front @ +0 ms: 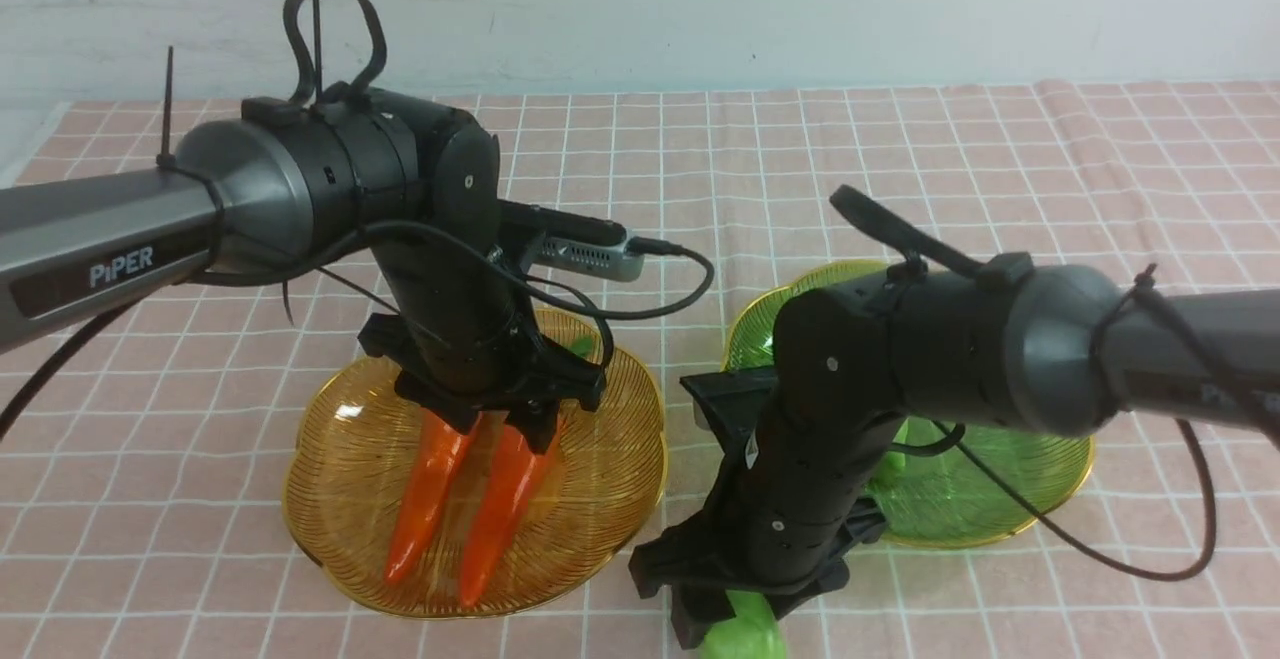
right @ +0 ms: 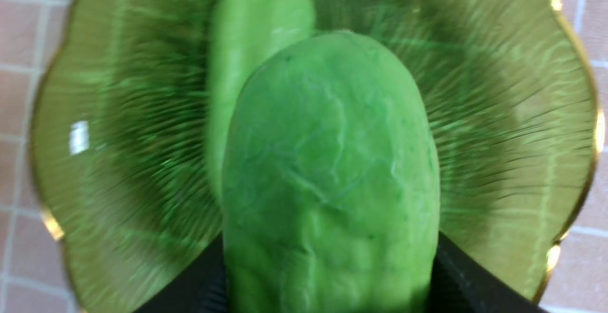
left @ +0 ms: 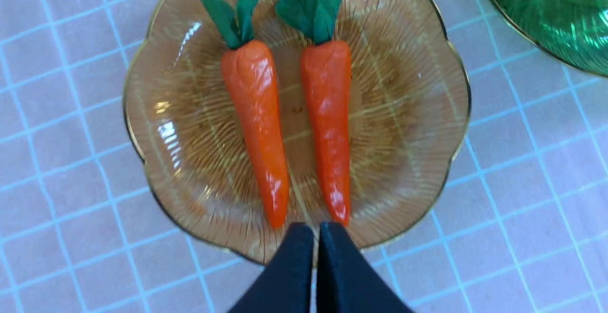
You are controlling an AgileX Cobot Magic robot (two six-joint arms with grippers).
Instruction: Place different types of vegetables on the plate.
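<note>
Both carrots (left: 256, 128) lie on the amber plate (left: 418, 113), the left claw (left: 316, 237) pinched together and empty above. The right claw (right: 327, 284) grips a gourd (right: 327, 161) in front of the green plate (right: 522, 137) where the other gourd (right: 256, 18) lies; it seems the last to place

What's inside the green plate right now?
A second gourd lies in the green plate. The held gourd in front hides part of it and the plate's middle, so anything else there can't be seen.
</note>
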